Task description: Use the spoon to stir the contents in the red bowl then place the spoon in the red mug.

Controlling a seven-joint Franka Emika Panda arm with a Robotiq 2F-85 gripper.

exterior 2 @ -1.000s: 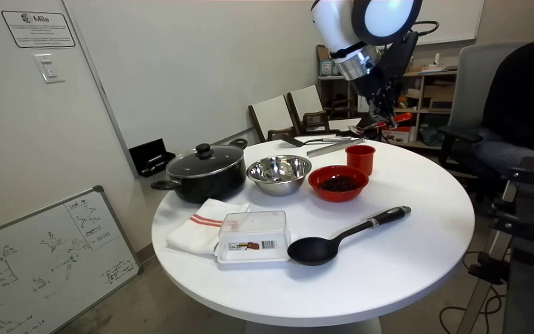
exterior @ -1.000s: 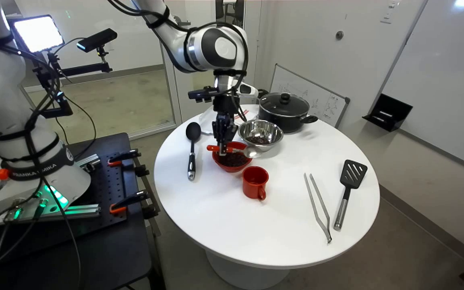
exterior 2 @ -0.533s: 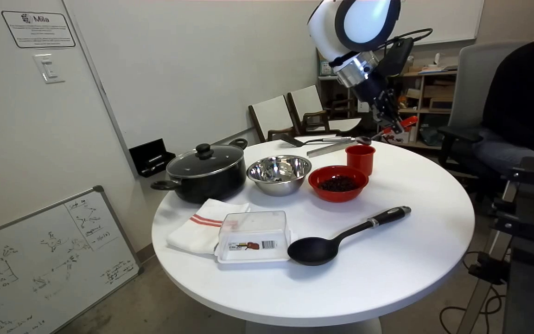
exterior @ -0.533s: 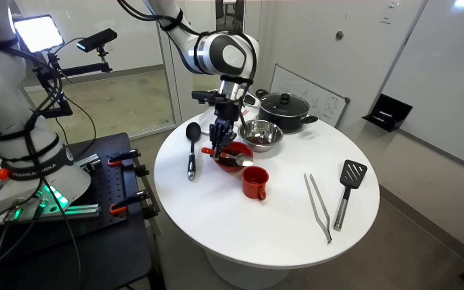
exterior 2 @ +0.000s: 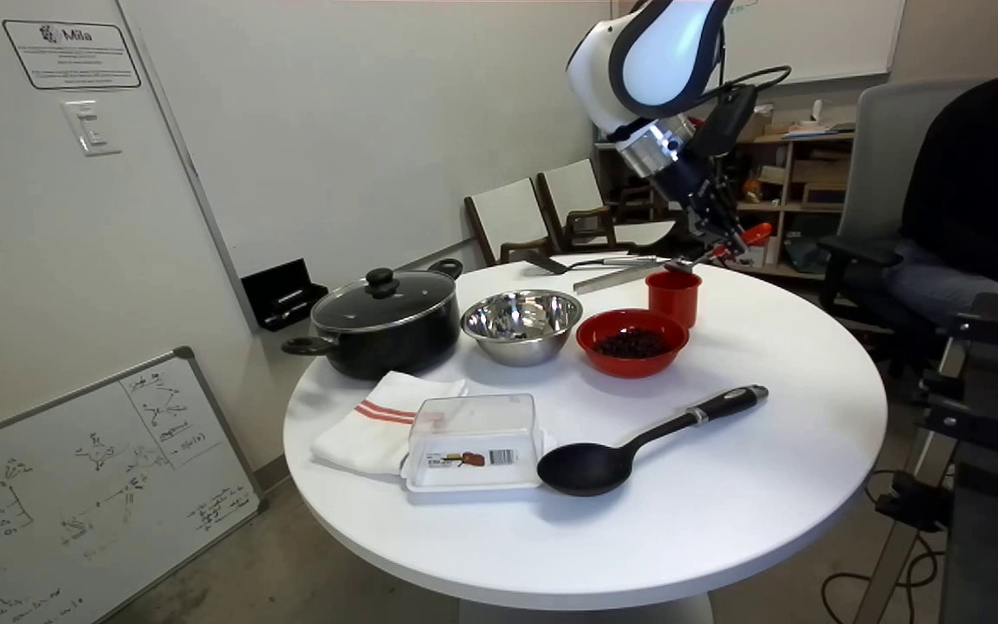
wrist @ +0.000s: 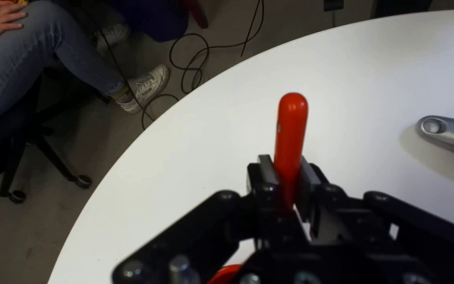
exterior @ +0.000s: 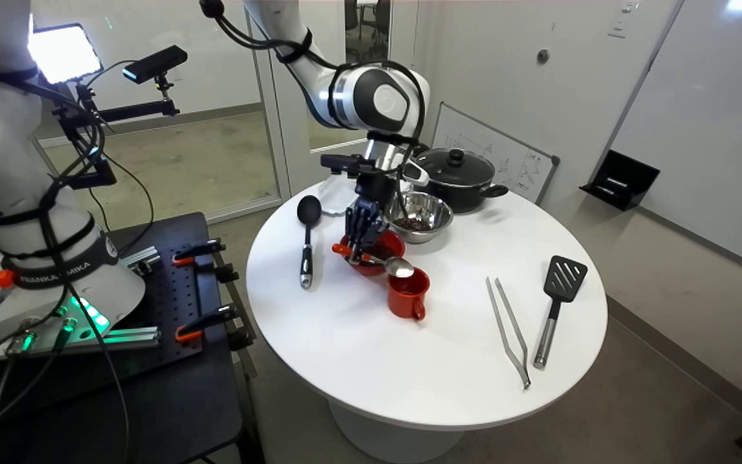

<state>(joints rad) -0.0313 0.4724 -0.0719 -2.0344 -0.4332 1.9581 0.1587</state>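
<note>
My gripper (exterior: 357,255) is shut on the red handle of a metal spoon (exterior: 399,267); the handle stands between the fingers in the wrist view (wrist: 291,126). The spoon is tilted, its head just above the rim of the red mug (exterior 2: 674,303); I cannot tell if they touch. The mug (exterior: 403,303) stands upright beside the red bowl (exterior 2: 633,367), which holds dark bits. The gripper partly hides the bowl (exterior: 394,245) in an exterior view. A black long-handled spoon (exterior 2: 590,469) lies on the table.
A steel bowl (exterior 2: 522,349) and a black lidded pot (exterior 2: 395,342) stand beside the red bowl. A clear plastic box (exterior 2: 473,442) and a striped towel (exterior 2: 369,433) lie near the edge. Metal tongs (exterior: 509,335) and a slotted spatula (exterior: 563,280) lie beyond the mug.
My gripper has moved lower with the red-handled spoon still held. The spoon's head has come down to the mug's rim. The bowls and mug have not moved.
</note>
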